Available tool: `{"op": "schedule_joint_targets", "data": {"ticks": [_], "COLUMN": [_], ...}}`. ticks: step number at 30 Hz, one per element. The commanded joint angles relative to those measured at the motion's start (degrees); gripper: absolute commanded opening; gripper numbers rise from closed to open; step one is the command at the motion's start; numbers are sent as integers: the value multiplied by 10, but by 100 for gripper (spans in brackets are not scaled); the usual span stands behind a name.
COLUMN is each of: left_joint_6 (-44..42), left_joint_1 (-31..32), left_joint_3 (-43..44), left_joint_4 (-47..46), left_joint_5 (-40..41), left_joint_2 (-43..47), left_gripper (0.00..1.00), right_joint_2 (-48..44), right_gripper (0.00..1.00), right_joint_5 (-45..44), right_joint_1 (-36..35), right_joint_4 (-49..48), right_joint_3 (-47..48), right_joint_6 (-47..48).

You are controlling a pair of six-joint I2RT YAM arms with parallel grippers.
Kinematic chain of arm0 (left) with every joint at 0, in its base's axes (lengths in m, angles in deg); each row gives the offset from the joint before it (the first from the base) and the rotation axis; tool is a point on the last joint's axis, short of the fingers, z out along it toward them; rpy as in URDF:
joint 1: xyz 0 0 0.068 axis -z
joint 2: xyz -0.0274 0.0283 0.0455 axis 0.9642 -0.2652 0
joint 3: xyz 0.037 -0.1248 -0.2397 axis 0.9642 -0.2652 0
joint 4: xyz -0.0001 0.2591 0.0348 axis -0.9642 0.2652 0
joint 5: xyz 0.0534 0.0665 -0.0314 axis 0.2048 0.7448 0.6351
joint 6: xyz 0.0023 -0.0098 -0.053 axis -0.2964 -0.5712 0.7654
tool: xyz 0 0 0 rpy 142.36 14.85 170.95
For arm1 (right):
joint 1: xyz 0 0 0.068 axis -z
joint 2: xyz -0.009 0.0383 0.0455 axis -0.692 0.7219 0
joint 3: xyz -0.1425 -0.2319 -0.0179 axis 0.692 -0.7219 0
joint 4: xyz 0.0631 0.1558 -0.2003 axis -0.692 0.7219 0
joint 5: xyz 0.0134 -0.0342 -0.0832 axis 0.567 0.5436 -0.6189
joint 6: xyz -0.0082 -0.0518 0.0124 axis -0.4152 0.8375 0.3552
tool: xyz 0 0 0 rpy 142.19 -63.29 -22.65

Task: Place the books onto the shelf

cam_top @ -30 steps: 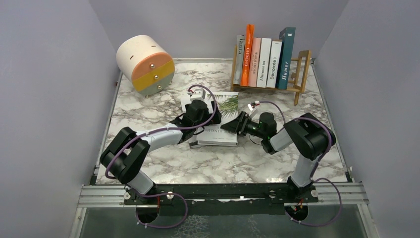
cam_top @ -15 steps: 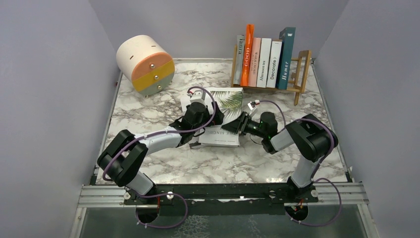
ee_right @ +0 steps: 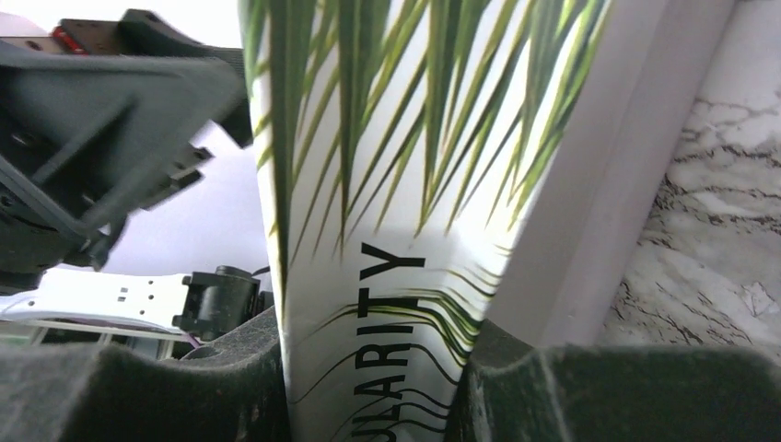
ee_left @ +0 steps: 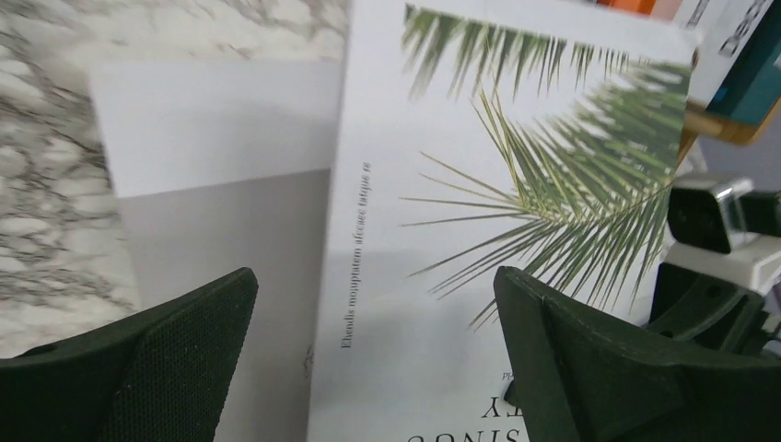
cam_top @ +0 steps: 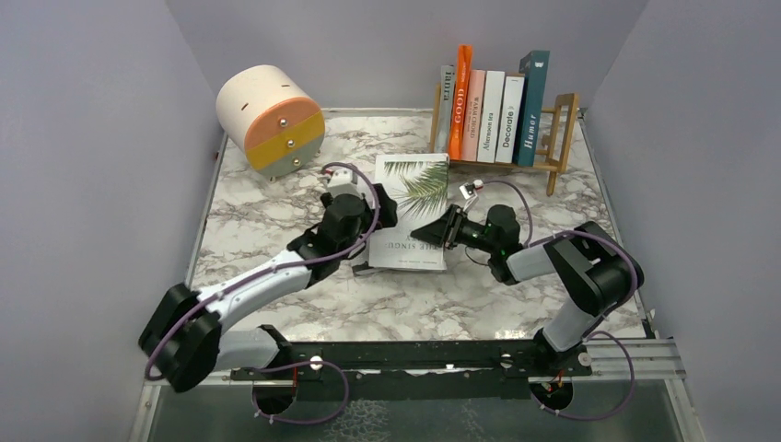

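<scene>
A white book with a palm-leaf cover (cam_top: 413,207) is held up over the marble table (cam_top: 276,198), above a plain grey-white book (ee_left: 212,166). My right gripper (cam_top: 431,232) is shut on the palm book's right edge; in the right wrist view its pads (ee_right: 373,368) press both sides of the palm book (ee_right: 387,138) at the printed title. Standing open just left of that book is my left gripper (cam_top: 371,238), and nothing is between the jaws of the left gripper (ee_left: 373,285). Several books (cam_top: 488,115) stand upright in the light-wood shelf (cam_top: 564,120) at the back right.
A round cream, orange and yellow drawer drum (cam_top: 272,118) sits at the back left. Grey walls close in the table on three sides. The shelf has a free gap at its right end, beside the teal book (cam_top: 532,106).
My left arm has drawn back to the left, uncovering the palm book's cover. My right jaws have narrowed onto the book's right edge.
</scene>
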Motion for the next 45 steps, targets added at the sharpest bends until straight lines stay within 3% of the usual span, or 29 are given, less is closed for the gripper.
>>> {"op": "schedule_joint_targets", "data": {"ticks": [1,5,10,20,24,27,33,40,45], "left_joint_6": [-8,-24,-52,-58,-56,-59,-52,-49,-52], "left_joint_1": [0,-2,-3,-3,-3,-3,-3,-3,-3], "left_joint_3": [-28,-48,-47,-26,-27,-19,-13,18,33], "left_joint_4": [36,61,92,80,58,53,31,34,42], "left_joint_5": [150,214,244,154,126,115,93,66,66], "left_joint_2": [139,244,294,215,188,166,131,97,80], "left_gripper": [99,99,99,99,99,98,98,98,98], "right_joint_2": [-49,-88,-173,-272,-272,-269,-253,-185,-153], "right_gripper": [3,1,1,1,1,1,1,1,1], "right_joint_5": [0,-13,-87,-391,-562,-622,-639,-560,-513], "right_joint_1": [-3,-3,-3,-2,5,26,99,234,274], "right_joint_4": [31,87,246,541,586,585,582,664,671], "right_joint_3": [18,39,116,381,471,511,563,640,638], "right_joint_6": [46,73,169,388,491,556,617,581,576]}}
